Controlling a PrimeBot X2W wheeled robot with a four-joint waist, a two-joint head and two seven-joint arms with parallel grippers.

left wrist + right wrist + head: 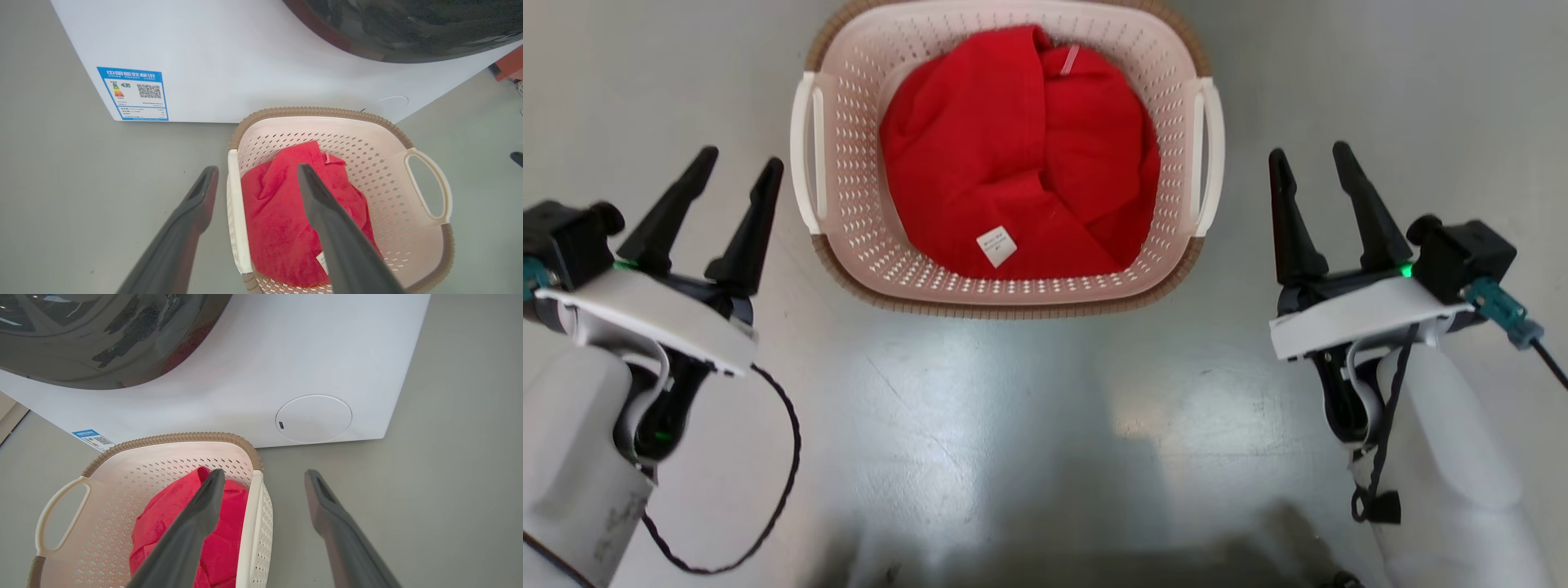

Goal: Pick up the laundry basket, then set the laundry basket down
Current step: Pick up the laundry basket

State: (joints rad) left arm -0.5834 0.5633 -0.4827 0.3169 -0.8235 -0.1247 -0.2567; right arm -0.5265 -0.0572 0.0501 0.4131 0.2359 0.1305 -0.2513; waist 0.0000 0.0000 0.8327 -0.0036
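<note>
Left claw [742,159]: released, its two dark fingers spread and holding nothing. It stands to the left of the laundry basket [854,147], clear of it, with the fingertips near the white left handle [805,155] but not touching. In the left wrist view that handle lies in the gap between the two fingers. A dark twisted cable [784,457] loops from the left wrist over the floor [1013,425].

Laundry basket: sits upright on the grey floor, centred between the two claws. The brown woven-look rim and both white handles show no contact with either claw. Inside lies a crumpled red garment [1013,155] covering most of the bottom, with a small white label [996,246] facing up near the near wall.

Right handle [1211,155]: free, with floor showing between it and the right claw.

Right claw [1308,151]: likewise released, fingers apart, nothing between them. It stands to the right of the basket, well apart from the handle (a wider gap than on the left side). A green light shows at its base.

Beyond the basket, the wrist views show a white washer [245,61] standing on the floor just behind the far rim. It carries a dark round door [408,28], a blue energy label [132,94] at one lower corner and a round cover [313,418] at the other.
</note>
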